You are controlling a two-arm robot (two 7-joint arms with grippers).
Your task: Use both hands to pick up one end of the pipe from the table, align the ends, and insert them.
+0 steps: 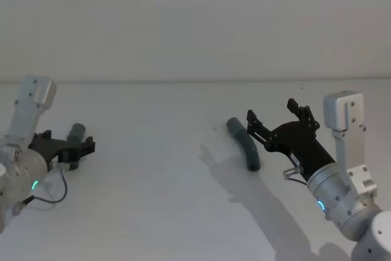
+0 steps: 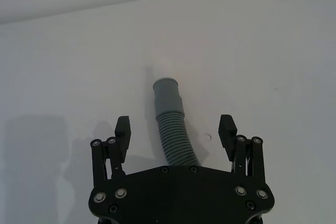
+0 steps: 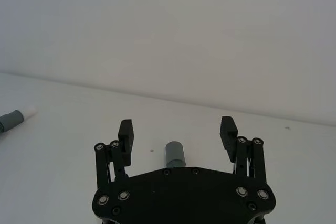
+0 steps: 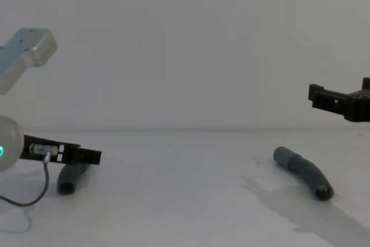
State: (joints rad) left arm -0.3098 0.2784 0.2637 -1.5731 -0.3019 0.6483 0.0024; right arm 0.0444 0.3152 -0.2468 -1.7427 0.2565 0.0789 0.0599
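1. The left arm showed at the left edge of the head view, bent downward to a silver wrist with a small green light.
2. The left gripper sat low and pointed forward and toward the right, its two black fingers spread wide apart.
3. The right arm stood at the lower right corner, and its silver wrist slanted up and to the left.
4. The right gripper was held higher than the left one, nearly level in the chest view, with its fingers also parted wide.
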